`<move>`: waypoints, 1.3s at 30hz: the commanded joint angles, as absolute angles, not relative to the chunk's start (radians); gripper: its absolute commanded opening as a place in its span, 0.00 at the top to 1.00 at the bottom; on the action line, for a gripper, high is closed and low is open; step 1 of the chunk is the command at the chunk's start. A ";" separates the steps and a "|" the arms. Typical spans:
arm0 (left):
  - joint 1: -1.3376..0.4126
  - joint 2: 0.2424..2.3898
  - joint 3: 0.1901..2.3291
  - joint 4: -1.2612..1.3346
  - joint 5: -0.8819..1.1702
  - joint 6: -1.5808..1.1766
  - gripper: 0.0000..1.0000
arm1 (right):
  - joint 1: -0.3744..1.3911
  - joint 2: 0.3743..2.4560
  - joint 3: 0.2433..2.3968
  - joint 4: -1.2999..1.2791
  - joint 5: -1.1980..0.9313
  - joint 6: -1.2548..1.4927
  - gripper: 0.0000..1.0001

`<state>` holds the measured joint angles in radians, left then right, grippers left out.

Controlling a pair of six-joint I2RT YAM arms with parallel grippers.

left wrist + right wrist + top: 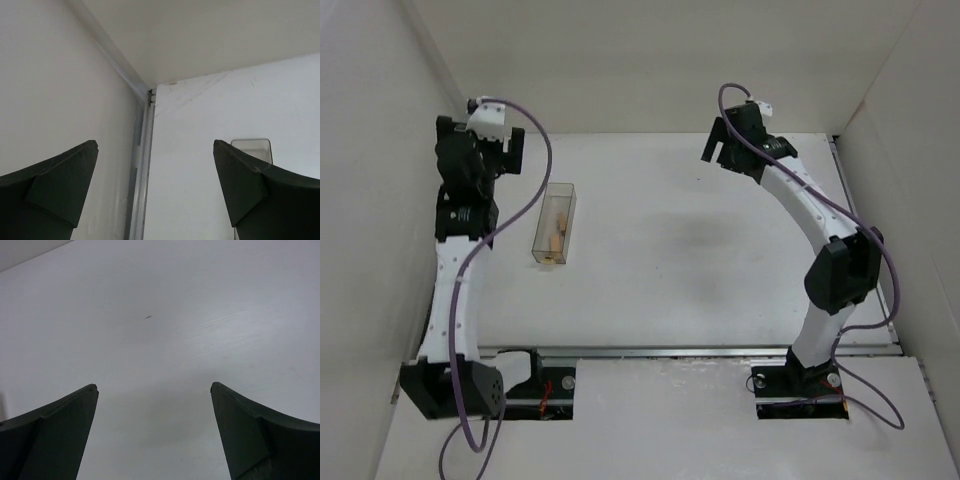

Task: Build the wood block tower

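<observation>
Small tan wooden blocks (555, 236) lie inside a clear plastic container (561, 192) on the left half of the table. My left gripper (506, 150) hangs open just up and left of the container, facing the back left corner. In the left wrist view the left gripper (155, 146) holds nothing, and the container's rim (251, 146) peeks out behind the right finger. My right gripper (716, 148) is open at the back right, far from the blocks. The right wrist view has the right gripper (153, 386) over bare table only.
White walls enclose the table on the left, back and right. A metal strip (142, 170) runs along the left wall's foot to the corner. A rail (670, 351) crosses the table's near edge by the arm bases.
</observation>
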<state>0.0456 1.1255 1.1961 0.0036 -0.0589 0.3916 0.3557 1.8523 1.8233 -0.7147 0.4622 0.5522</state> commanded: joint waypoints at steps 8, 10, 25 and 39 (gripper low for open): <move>0.038 1.614 1.479 -0.690 0.048 0.396 0.00 | 0.426 1.764 1.707 -0.429 0.248 0.281 0.00; 0.038 1.641 1.479 -0.654 0.038 0.325 0.09 | 0.461 1.764 1.659 -0.439 0.274 0.272 0.00; 0.038 1.847 1.439 -0.621 0.116 0.224 0.49 | 0.560 1.746 1.523 -0.449 0.417 0.270 0.00; 0.038 1.937 1.489 -0.612 0.011 0.172 1.00 | 0.578 1.746 1.514 -0.459 0.479 0.270 0.00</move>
